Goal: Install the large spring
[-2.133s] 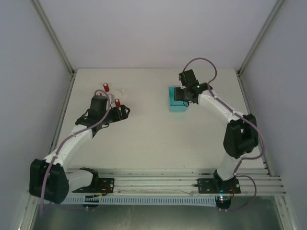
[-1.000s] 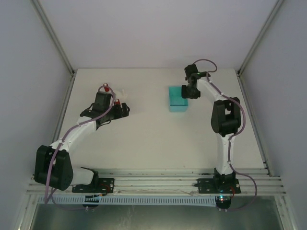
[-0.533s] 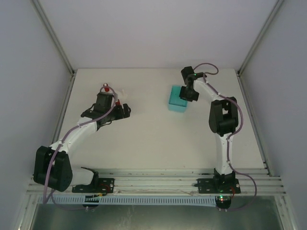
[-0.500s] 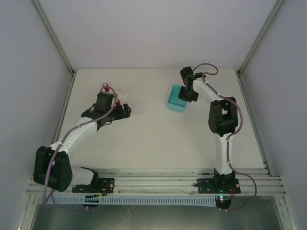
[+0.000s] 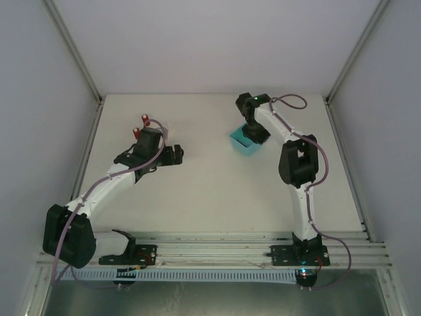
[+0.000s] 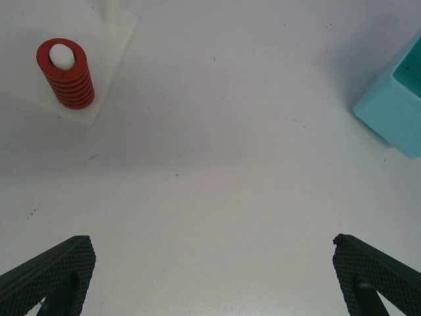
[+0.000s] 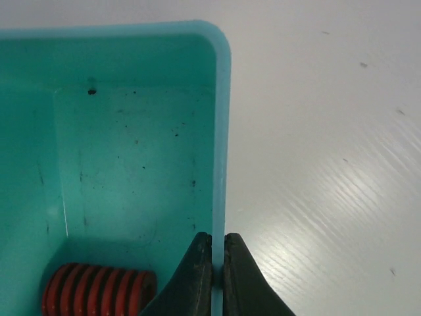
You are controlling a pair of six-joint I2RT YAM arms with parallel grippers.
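A teal bin [image 7: 131, 151] fills the left of the right wrist view, and a red spring [image 7: 99, 289], which I take for the large spring, lies on its side in the bin's near corner. My right gripper [image 7: 218, 247] is shut on the bin's right wall, one finger inside and one outside. From above, the bin [image 5: 242, 145] sits turned at an angle under that gripper [image 5: 250, 133]. My left gripper [image 6: 209, 253] stands open above bare table. Ahead of it to the left, a white base [image 6: 108, 66] carries another red spring [image 6: 64, 72] upright on a peg.
A second bare white peg [image 6: 112, 8] rises at the far edge of the base. Grey walls enclose the table on three sides. The arms' mounting rail [image 5: 210, 253] runs along the near edge.
My right gripper has shut on the bin's wall, and the bin has turned. The left arm has moved a little.
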